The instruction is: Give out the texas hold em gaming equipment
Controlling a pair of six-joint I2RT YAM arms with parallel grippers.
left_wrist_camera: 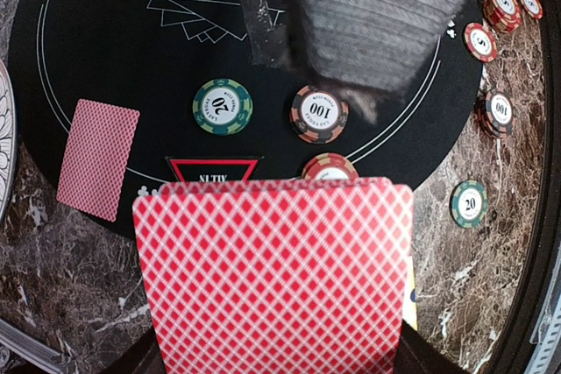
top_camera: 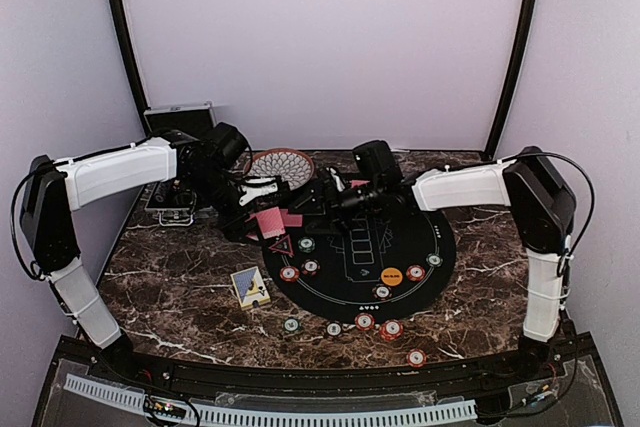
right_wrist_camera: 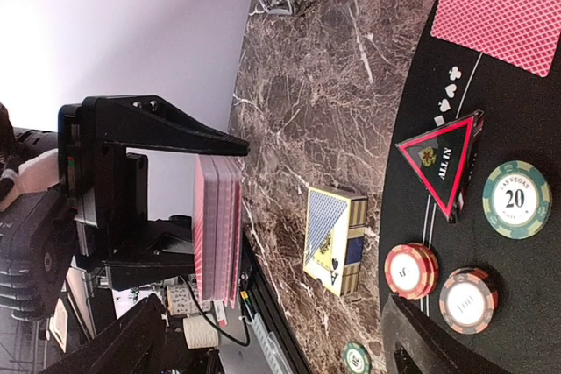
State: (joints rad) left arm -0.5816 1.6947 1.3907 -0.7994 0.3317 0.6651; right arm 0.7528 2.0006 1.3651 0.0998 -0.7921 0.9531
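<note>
Item: deck of red-backed cards (left_wrist_camera: 272, 278), raised off the table near the edge of the black mat (left_wrist_camera: 105, 50), with your left gripper (top_camera: 265, 219) clamped on it. The red triangle marker (right_wrist_camera: 443, 164) and a green chip (left_wrist_camera: 223, 106) lie near the deck. Two loose cards lie face down on the mat. Your right gripper (right_wrist_camera: 272, 343) faces the deck, jaws wide apart and holding nothing. A card box (right_wrist_camera: 335, 238) lies on the marble table (top_camera: 190, 287).

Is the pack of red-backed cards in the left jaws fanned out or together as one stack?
Together. The right wrist view shows the red-backed cards edge-on as one even stack, clamped by the left gripper.
</note>
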